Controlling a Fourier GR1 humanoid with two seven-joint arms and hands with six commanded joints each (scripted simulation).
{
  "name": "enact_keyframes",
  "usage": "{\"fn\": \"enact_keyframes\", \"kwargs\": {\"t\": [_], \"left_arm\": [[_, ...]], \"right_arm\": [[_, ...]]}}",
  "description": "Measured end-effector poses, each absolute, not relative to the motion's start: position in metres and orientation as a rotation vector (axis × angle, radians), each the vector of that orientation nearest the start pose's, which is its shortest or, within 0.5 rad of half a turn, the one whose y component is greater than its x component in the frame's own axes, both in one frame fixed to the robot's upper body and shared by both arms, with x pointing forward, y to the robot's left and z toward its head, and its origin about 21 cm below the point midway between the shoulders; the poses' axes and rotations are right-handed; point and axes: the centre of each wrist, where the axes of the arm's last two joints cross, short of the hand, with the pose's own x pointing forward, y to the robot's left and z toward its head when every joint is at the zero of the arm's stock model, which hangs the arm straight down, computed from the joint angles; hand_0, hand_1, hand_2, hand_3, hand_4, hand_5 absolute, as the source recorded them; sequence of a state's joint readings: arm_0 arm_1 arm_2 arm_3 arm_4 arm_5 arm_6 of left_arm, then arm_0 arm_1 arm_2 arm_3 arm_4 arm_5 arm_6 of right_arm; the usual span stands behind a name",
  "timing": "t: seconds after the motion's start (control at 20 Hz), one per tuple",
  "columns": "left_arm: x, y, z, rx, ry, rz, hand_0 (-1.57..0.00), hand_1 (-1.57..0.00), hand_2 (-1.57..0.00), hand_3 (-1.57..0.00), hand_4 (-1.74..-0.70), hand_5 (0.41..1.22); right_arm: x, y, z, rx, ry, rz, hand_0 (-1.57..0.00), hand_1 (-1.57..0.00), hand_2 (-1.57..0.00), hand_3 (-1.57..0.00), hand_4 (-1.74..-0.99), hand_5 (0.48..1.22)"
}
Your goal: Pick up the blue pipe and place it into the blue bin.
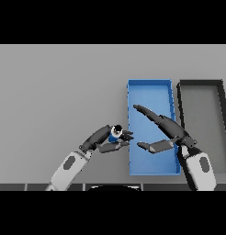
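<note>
Left hand [107, 140] first: its dark fingers and thumb are curled round the short blue pipe with the dark open end [116, 133], and the pipe sits right in that grasp, carried at the fingertips with its dark mouth turned up toward the head view. Whether it is clear of the grey table [55, 92] I can't tell, though the way it rides in the fingers suggests a lift. The grip is narrow, closed to the pipe's width, and that makes sense: a small round piece like this would roll out of anything looser.

Look where the hand has it, just beside the left wall of the blue rectangular bin [149, 83], fingertips almost at the rim. I'd judge the pick as done and the carry nearly over; what remains is a handover to the open right hand and a release over the blue floor.

Now the right hand [161, 133]: it reaches out above the bin, long fingers straight and pointing up and to the left, thumb splayed out below them, wide open and holding nothing. It hangs over the very place the pipe is headed, ready to take the pipe over.

Further out, a dark grey tray with a black rim [180, 98] stands just to the right of the blue bin, long sides parallel, nothing visible inside it.
</note>
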State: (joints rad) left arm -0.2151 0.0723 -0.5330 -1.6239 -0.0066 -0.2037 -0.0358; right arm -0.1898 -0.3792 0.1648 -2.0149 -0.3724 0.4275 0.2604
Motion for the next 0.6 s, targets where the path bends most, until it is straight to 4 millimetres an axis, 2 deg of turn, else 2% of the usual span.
{"fn": "enact_keyframes", "kwargs": {"t": [0.15, 0.2, 0.4, 0.6], "left_arm": [[0.253, 0.096, 0.051, -0.559, -1.723, -0.767, -1.57, -1.57, -1.57, -1.57, -1.47, 1.221], [0.254, 0.096, 0.048, -0.567, -1.719, -0.761, -1.57, -1.57, -1.57, -1.57, -1.47, 1.221], [0.255, 0.098, 0.047, -0.593, -1.730, -0.765, -1.57, -1.57, -1.57, -1.57, -1.46, 1.221], [0.259, 0.097, 0.048, -0.613, -1.690, -0.759, -1.57, -1.57, -1.57, -1.57, -1.47, 1.221]], "right_arm": [[0.254, -0.201, 0.166, 0.534, -1.746, 0.893, 0.00, 0.00, -0.04, 0.00, -1.300, 0.560], [0.251, -0.196, 0.165, 0.574, -1.733, 0.920, 0.00, 0.00, -0.04, 0.00, -1.294, 0.560], [0.256, -0.173, 0.172, 0.636, -1.709, 1.016, 0.00, 0.00, -0.05, 0.00, -1.242, 0.551], [0.270, -0.150, 0.186, 0.612, -1.696, 1.093, -0.02, -0.03, -0.08, 0.00, -1.196, 0.526]]}}
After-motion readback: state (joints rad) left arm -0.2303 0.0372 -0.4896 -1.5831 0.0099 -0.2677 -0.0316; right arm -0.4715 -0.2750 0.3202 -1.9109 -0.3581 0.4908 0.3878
